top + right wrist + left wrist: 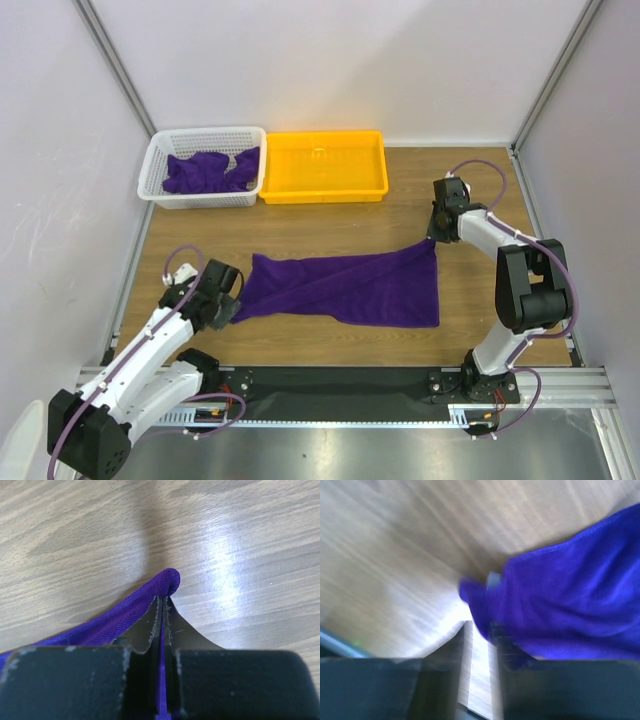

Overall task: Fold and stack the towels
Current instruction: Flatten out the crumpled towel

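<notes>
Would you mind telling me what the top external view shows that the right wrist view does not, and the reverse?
Only the top view: the white basket holding more towels, and the yellow tray. Only the right wrist: a close-up of the right gripper pinched shut on the spread towel at its corner. Both: that towel and the wooden table.

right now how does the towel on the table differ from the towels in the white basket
The table towel lies spread out; the basket towels sit bunched in a heap inside the white basket. The right claw pinches a corner of the table towel; no claw touches the basket towels. Both are the same deep purple cloth.
</notes>
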Robot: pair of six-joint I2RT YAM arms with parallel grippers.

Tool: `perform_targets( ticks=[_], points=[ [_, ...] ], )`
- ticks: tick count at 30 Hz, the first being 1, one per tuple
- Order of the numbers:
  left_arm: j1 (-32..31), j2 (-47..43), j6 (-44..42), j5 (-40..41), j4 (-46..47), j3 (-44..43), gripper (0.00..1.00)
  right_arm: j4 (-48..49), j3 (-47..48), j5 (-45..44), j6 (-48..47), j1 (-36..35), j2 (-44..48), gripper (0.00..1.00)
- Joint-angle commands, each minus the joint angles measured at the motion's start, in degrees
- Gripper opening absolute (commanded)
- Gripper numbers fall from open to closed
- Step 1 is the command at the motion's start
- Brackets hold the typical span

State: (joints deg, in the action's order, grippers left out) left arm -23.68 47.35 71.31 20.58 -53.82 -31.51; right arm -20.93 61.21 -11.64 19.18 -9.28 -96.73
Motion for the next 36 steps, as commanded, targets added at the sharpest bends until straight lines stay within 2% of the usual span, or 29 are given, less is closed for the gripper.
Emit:
perform_targets(
  ticks=[1, 2, 3, 4, 5, 6, 7, 8, 9, 10, 11, 15, 19, 21, 22, 24, 29, 36],
  points=[
    [-0.2, -0.2, 2.6, 0.0, -2.8, -0.7, 0.44, -2.3, 3.6, -0.5, -1.4, -0.4, -0.6, 0.0],
    [-0.2, -0.3, 1.9, 0.6, -2.9, -1.4, 0.53, -2.9, 4.7, 0.0, -1.9, -0.5, -0.7, 0.0],
    [-0.2, -0.8, 0.9, 1.1, -2.7, -3.2, 0.6, -3.4, 5.4, 0.6, -2.1, -0.7, -0.7, 0.06],
    [-0.3, -0.9, -0.7, 2.9, -2.8, -4.6, 0.73, -4.8, 6.0, 1.0, -2.1, -0.7, -0.8, 0.13],
    [-0.2, -0.9, -1.9, 3.8, -2.7, -5.9, 0.79, -5.6, 7.3, 1.4, -2.1, -0.8, -0.8, 0.19],
    [-0.2, -0.5, -3.6, 4.5, -1.5, -8.6, 0.85, -6.4, 8.0, 2.1, -2.0, -1.1, -0.6, 0.34],
    [-0.2, -0.1, -7.3, 5.9, -0.5, -10.1, 0.9, -7.7, 8.3, 2.3, -2.0, -1.2, -0.2, 0.43],
    [-0.2, 0.5, -9.6, 6.7, 0.8, -11.3, 0.92, -8.2, 8.6, 2.7, -1.9, -1.4, 0.2, 0.52],
    [-0.2, 2.0, -12.7, 6.7, 6.3, -12.5, 0.93, -9.0, 8.7, 3.5, -1.5, -1.5, 1.4, 0.62],
    [-0.2, 3.1, -18.6, 6.2, 9.1, -13.0, 0.93, -9.6, 8.8, 3.8, -1.1, -1.7, 2.1, 0.66],
    [-0.2, 4.3, -20.6, 6.2, 11.3, -13.8, 0.94, -10.3, 8.7, 4.2, -0.5, -1.6, 2.7, 0.69],
    [0.0, 12.7, -27.3, 3.9, 21.9, -18.5, 0.93, -13.3, 7.5, 4.9, 2.3, -1.7, 7.2, 0.72],
    [0.4, 23.0, -31.2, 1.6, 26.3, -21.3, 0.91, -15.9, 2.6, 5.5, 5.8, -1.8, 13.0, 0.72],
    [1.2, 28.9, -32.8, -0.5, 28.4, -22.4, 0.87, -16.5, 0.7, 5.7, 7.1, -1.9, 16.4, 0.73],
    [2.4, 30.5, -33.7, -1.2, 29.1, -22.6, 0.8, -16.9, -0.6, 5.8, 7.7, -1.9, 17.5, 0.73],
    [3.5, 34.4, -34.6, -2.6, 32.2, -22.5, 0.74, -16.9, -3.9, 6.4, 9.4, -1.9, 20.8, 0.73],
    [6.2, 39.6, -35.8, -7.0, 38.3, -21.4, 0.7, -16.9, -8.7, 7.2, 12.1, -1.8, 25.0, 0.72],
    [6.2, 43.8, -34.8, -7.3, 39.9, -20.5, 0.63, -17.8, -9.4, 6.0, 13.3, -1.8, 25.5, 0.72]
  ],
)
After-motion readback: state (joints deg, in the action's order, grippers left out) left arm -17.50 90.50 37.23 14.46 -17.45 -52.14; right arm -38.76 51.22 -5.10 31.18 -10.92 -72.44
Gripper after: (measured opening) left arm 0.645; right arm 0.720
